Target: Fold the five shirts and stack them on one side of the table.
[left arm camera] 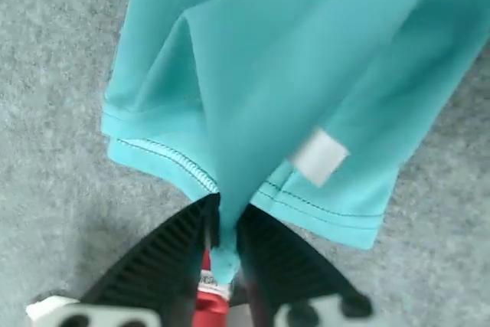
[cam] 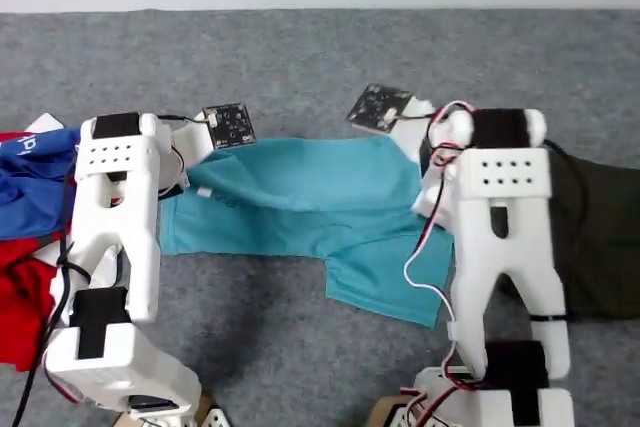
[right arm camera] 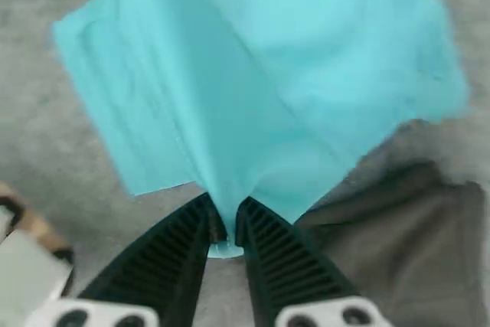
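Observation:
A teal shirt [cam: 310, 197] is stretched between the two arms over the grey table [cam: 300, 57]. My left gripper [left arm camera: 222, 223] is shut on the teal shirt [left arm camera: 291, 59] at its hem, near a white label [left arm camera: 318, 155]. My right gripper [right arm camera: 224, 227] is shut on the other end of the teal shirt [right arm camera: 260, 74]. In the high view the left arm [cam: 115, 207] stands at the shirt's left end and the right arm [cam: 495, 207] at its right end. A blue shirt [cam: 35, 182] and a red shirt [cam: 20, 297] lie at the left edge. A dark shirt [cam: 595, 227] lies at the right.
The far strip of the carpeted table is bare grey. The dark shirt [right arm camera: 383, 235] lies just beside my right gripper. The arm bases [cam: 120, 367] stand at the table's front edge.

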`<state>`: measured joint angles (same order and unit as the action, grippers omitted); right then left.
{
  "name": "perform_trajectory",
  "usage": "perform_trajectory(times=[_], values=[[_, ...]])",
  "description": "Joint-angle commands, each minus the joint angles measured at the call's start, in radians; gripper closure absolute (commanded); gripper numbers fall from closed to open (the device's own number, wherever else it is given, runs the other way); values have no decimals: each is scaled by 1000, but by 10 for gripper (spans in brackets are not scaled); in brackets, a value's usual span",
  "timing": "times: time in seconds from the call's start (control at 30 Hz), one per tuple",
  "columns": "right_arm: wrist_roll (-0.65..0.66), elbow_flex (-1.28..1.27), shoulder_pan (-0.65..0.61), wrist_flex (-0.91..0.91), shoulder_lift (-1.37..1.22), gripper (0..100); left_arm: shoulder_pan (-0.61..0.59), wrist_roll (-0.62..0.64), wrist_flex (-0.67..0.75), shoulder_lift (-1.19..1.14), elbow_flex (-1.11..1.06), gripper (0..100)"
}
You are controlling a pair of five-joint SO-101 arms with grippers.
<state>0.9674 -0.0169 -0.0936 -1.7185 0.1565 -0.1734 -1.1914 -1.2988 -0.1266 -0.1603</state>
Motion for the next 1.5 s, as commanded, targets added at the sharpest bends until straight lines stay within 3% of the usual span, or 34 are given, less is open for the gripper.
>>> perform_trajectory(times=[0.0, 0.17, 0.3, 0.53, 0.7, 0.87, 0.93, 1.1, 1.23, 1.47], values=[[5, 5, -28, -58, -27, 988, -8, -37, -5, 5, -12, 992], [5, 5, -25, -65, -74, 985, -8, -66, -12, 6, -33, 987], [5, 5, -28, -77, -59, 963, -11, -64, -51, 17, -27, 900], [-71, 9, -31, -77, 110, 714, -48, -37, -199, 75, 94, 891], [-75, 11, -45, -47, 176, 739, -43, -86, -292, 149, 153, 891], [-77, 6, -41, 94, 145, 796, -44, -84, -244, 152, 153, 896], [-78, 6, -39, 182, 101, 826, -44, -9, -158, 121, 150, 897], [-80, 11, -41, 390, -77, 972, -23, 339, 112, -3, 151, 952], [-80, 11, -30, 539, -229, 987, 35, 549, 157, -104, 151, 994], [-80, 12, 31, 825, -472, 989, 109, 683, 204, -333, 202, 994]])
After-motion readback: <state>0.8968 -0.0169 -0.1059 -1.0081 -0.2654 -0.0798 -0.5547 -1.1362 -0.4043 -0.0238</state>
